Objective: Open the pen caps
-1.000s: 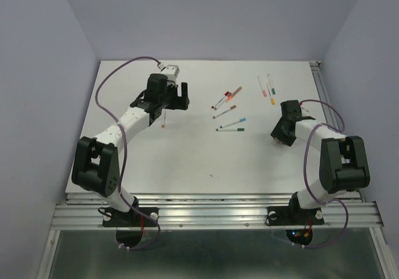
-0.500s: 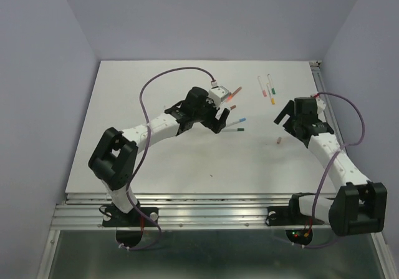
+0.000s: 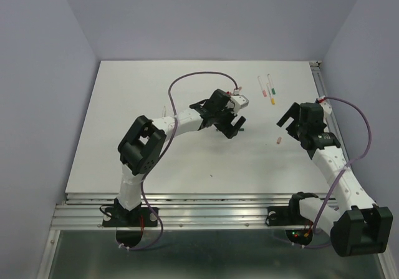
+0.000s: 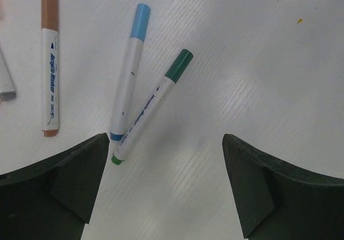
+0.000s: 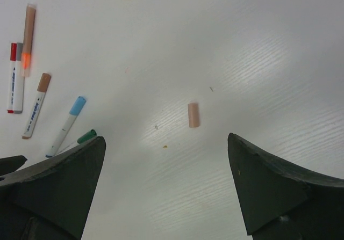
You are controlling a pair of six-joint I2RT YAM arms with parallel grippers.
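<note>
The white table top point(image 4: 279, 63) looks like a smooth board with fine ribbed lines and a soft shine. The thin white marker pen with green cap point(image 4: 150, 108) has a smooth, slightly glossy plastic barrel. The blue-capped marker pen point(image 4: 129, 79) at its eleven o'clock looks the same. The black fingers point(image 4: 70, 186) of the left gripper point(image 4: 165, 138) are matt plastic. At six o'clock in the top view, the silver rails point(image 3: 212, 213) are grooved metal.

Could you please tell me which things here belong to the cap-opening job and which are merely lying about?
Belong to the job:
- brown-capped pen
- blue-capped pen
- green-capped pen
- loose peach cap
- left gripper and right gripper, both open

Not part of it:
- purple cable
- aluminium rail
</note>
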